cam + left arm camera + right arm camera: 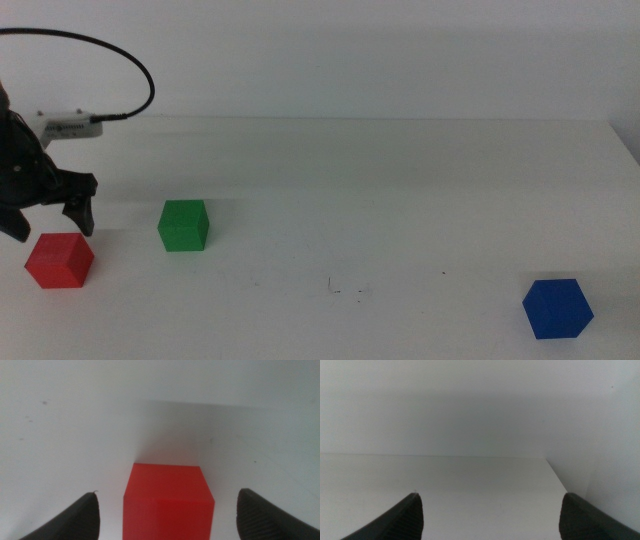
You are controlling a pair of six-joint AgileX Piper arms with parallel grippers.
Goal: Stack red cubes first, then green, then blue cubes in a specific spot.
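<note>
At the table's left edge, left gripper (48,215) hangs just above and behind the red cube (60,260), jaws spread, nothing held. Wrist view: cube (167,502) centred between the 2 jaws, faces square to them, so a straight drop should do. Green cube (183,225) sits just beside; blue cube (557,308) far right. Right gripper (490,515) waits, jaws apart, empty.

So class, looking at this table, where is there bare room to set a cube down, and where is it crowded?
The widest bare stretch lies between the green cube and the blue cube, around the faint specks. The far part of the table is bare too. It is crowded at the left, where the open left gripper hangs over the red cube. The right gripper waits open, out of the middle view.
</note>
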